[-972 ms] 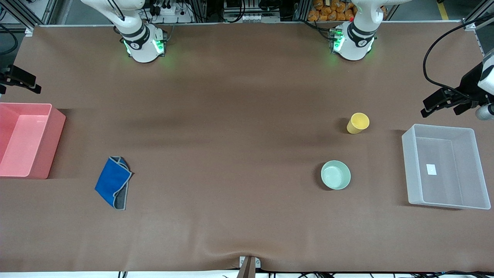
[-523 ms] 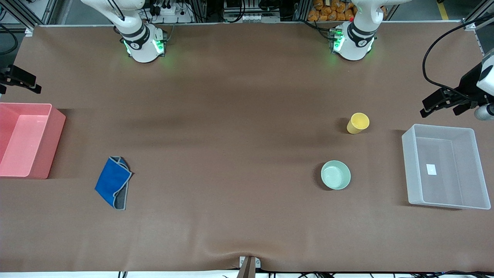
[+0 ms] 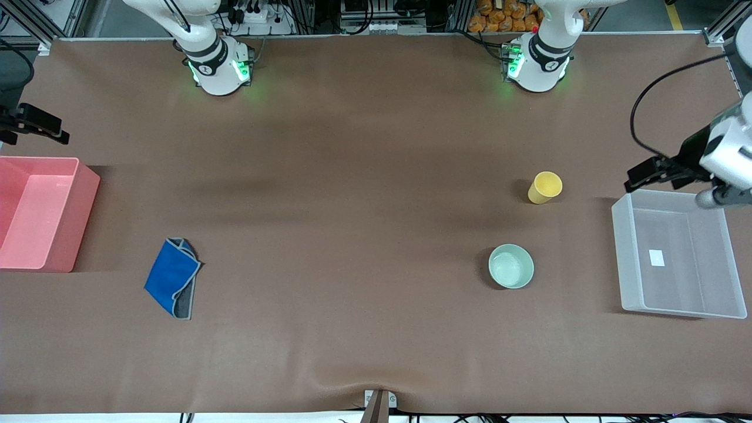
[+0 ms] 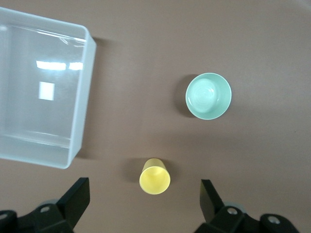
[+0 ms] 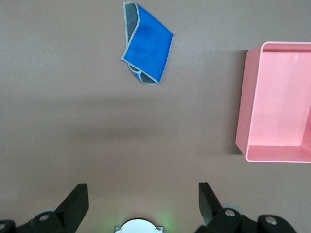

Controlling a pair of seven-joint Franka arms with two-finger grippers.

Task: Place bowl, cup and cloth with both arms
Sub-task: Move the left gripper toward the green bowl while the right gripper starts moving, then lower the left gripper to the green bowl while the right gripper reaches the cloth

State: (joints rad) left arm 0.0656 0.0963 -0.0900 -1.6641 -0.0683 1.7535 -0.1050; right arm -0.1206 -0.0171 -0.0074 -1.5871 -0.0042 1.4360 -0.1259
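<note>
The folded blue cloth (image 3: 173,277) lay nearest the front camera, flat on the brown table (image 3: 352,235) toward my right arm's end, clear of the pink bin (image 3: 41,212) that stood at that end. The mint-green bowl (image 3: 511,266) sat upright toward my left arm's end, slightly farther from the camera than the cloth. The yellow cup (image 3: 545,187) stood upright farther from the camera than the bowl, well apart from it. The clear plastic bin (image 3: 675,254) stood at the left arm's end, beside both.

My left gripper (image 3: 652,170) hung in the air over the table just off the clear bin's corner, the forearm angled down from the table's edge with its cable looped above. The left wrist view showed its fingers (image 4: 77,196) spread wide, nothing between them, the cup (image 4: 155,176) below.

My right gripper (image 3: 35,122) hung over the table edge near the pink bin. Its fingers (image 5: 75,201) stood wide apart too, holding nothing, with the cloth (image 5: 146,43) and bin (image 5: 277,104) far below.
</note>
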